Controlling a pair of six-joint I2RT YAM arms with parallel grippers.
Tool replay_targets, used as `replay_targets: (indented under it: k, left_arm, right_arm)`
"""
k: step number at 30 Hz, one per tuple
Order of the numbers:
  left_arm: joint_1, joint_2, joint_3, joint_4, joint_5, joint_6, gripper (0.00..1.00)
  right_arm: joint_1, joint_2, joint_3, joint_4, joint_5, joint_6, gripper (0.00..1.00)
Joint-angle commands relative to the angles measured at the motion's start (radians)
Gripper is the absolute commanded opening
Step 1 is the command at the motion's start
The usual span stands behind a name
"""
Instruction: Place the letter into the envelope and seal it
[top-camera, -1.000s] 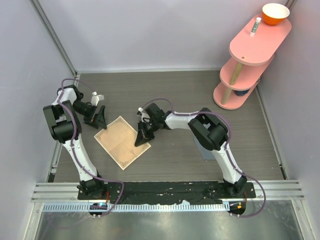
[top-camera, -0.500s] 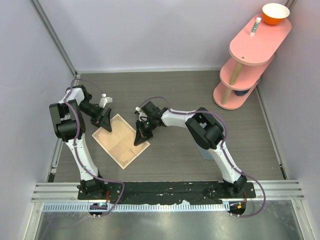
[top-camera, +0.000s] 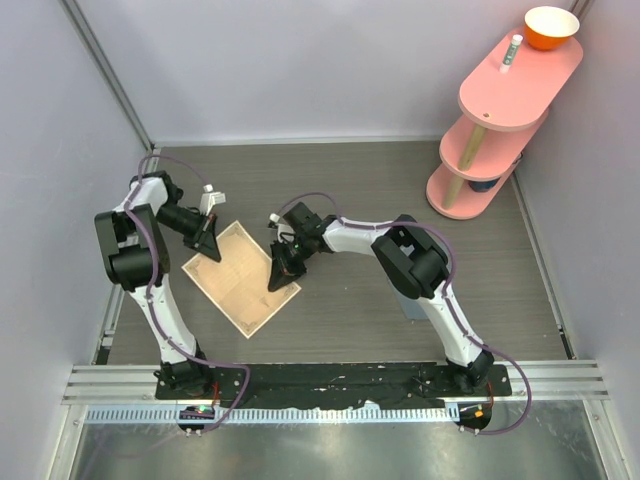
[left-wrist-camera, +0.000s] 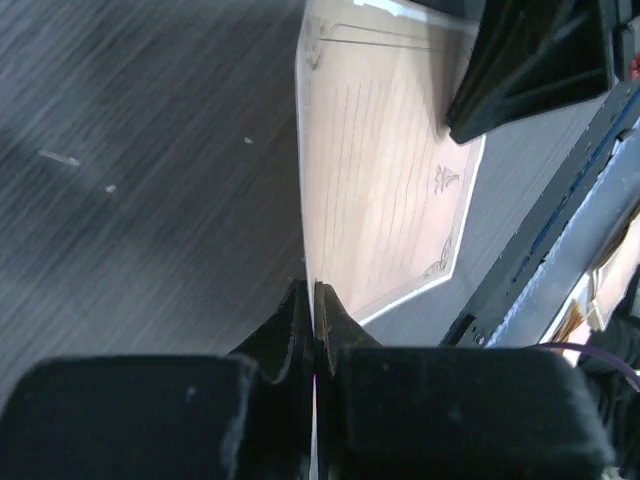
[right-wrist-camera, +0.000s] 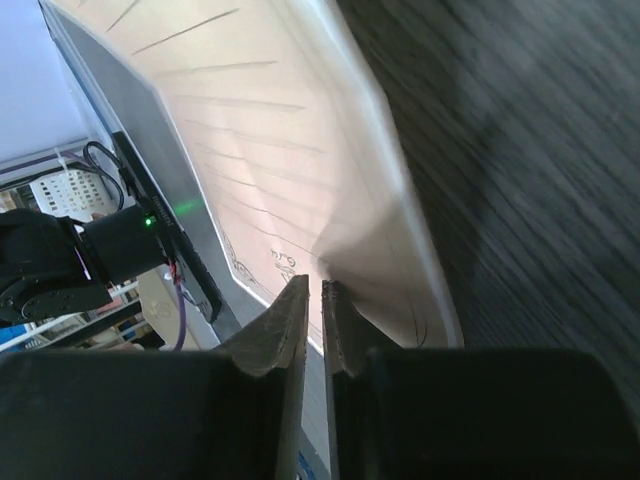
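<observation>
Left gripper was clamped shut on one corner edge of the tan lined paper sheet, which lay on the dark wood-grain table between the two grippers. Right gripper was at the opposite edge, jaws a hairline apart. The paper curled up at its tips, and I could not tell if it held. The slate blue-grey paper envelope lay well to the right of the right gripper, mostly hidden under that arm. A pink three-tier shelf with an orange bowl stood far beyond it.

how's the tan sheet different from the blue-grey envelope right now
The tan sheet is lined and plainly visible; the envelope is slate blue-grey and mostly hidden beneath the right arm. The left gripper and right gripper meet the sheet at opposite edges; neither touches the envelope. Both lie on the table.
</observation>
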Motion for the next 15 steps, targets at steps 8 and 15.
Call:
replay_targets:
  k: [8,15]
  left_arm:
    - [-0.097,-0.400,-0.080,-0.019,-0.027,0.115,0.00]
    - [-0.201,-0.683,-0.104,-0.078,0.011,0.234,0.00]
  right_arm:
    - [-0.187,-0.399,-0.134,-0.107,-0.095,-0.368,0.64]
    - [-0.199,-0.718,-0.296,-0.149,0.127,-0.683,0.91]
